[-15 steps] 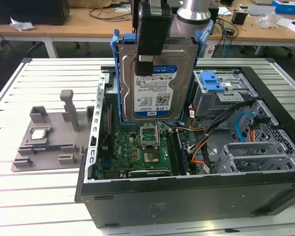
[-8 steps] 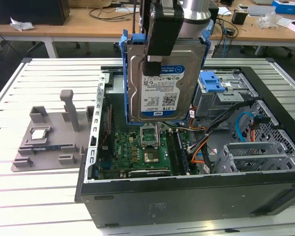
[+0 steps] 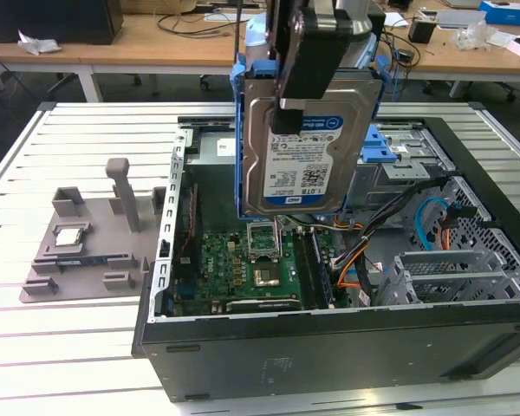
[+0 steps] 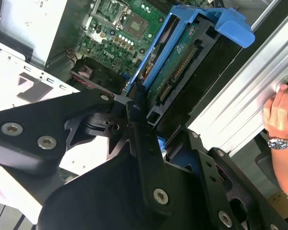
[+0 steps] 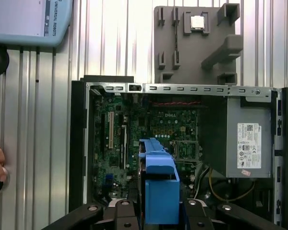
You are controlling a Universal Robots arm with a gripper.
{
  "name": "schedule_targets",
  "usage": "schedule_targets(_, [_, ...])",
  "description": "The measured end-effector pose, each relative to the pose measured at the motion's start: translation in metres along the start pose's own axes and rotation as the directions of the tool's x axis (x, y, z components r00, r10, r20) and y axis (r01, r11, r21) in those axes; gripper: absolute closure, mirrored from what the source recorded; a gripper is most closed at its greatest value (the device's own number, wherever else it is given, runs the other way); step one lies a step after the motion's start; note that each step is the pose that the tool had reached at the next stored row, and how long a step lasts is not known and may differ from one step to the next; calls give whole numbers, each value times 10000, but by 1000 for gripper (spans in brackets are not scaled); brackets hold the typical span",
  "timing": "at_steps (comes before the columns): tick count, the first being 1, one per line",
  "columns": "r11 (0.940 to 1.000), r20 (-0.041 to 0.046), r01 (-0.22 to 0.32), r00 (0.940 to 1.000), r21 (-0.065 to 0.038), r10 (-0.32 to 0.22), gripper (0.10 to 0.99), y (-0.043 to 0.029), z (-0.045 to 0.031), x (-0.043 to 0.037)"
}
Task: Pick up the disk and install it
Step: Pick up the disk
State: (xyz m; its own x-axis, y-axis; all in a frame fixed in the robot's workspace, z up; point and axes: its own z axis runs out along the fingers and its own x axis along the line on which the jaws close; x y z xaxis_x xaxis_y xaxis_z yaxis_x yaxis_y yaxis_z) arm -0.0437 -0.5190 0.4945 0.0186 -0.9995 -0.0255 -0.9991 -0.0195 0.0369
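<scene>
One black claw pinches the flat silver-metal disk with blue plastic rails by its upper end. The disk hangs straight below the claw, long axis vertical, above the green motherboard inside the open black computer case on the ribbed bench.

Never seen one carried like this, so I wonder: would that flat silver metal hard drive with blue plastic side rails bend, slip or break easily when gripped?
Probably stiff: the flat silver metal hard drive hangs upright from the gripper without sagging. Likely heavy for its size, being mostly metal. Its blue plastic side rails look the likeliest part to crack.
</scene>
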Motion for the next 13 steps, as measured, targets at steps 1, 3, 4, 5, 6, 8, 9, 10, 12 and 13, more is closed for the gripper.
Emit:
schedule_targets(1, [10000, -1, 0, 10000, 0, 0, 718, -22, -1, 0])
schedule_targets(3, [10000, 0, 0, 10000, 0, 0, 718, -46, -1, 1])
schedule_targets(4, [10000, 0, -1, 10000, 0, 1, 718, -57, -1, 1])
schedule_targets(5, [10000, -1, -1, 10000, 0, 1, 718, -67, -1, 1])
schedule_targets(6, [10000, 0, -1, 10000, 0, 1, 718, -78, -1, 1])
schedule_targets(8, [10000, 0, -1, 10000, 0, 1, 718, -110, -2, 2])
schedule_targets(9, [10000, 0, 0, 10000, 0, 0, 718, -123, -2, 2])
schedule_targets(10, [10000, 0, 0, 10000, 0, 0, 718, -133, -2, 3])
schedule_targets(12, [10000, 0, 0, 10000, 0, 0, 718, -178, -2, 3])
schedule_targets(13, [10000, -1, 0, 10000, 0, 0, 718, -195, -3, 3])
